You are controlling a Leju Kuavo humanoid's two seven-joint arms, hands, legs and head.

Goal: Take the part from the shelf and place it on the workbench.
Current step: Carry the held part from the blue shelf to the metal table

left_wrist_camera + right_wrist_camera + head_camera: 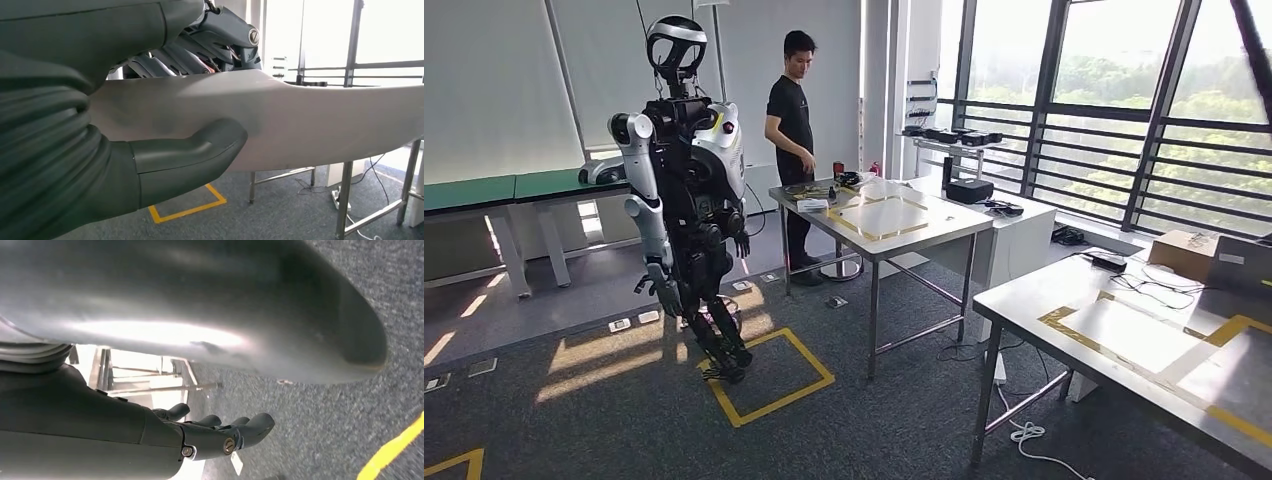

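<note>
Grey carpet [874, 420], window wall on one side, yellow tape square [769, 375] on the floor. Head view: a humanoid robot [686, 190] stands at that square, one arm hanging. A person [792, 120] stands behind a steel table [944, 232] marked with yellow tape. A second taped table [1044, 290] sits nearer the camera, with a cardboard box [1184, 252] on its far end. Pale shape at the robot's chest; cannot tell what it is.

Left wrist view: left hand [100, 165] grips the part [310, 120], a long, pale, smooth panel running across the frame. Thumb [200, 150] presses one face and the dark fingers [225, 35] wrap over the opposite edge. The part is up in the air, off any surface, with table legs and the taped square beyond it.

Right wrist view: right hand [150, 435] over carpet, a yellow tape line at the corner. Its fingers [240, 430] lie loosely extended, side by side, nothing in them. A big grey rounded form sits close to the lens, apart from the fingers; cannot tell what it is.
</note>
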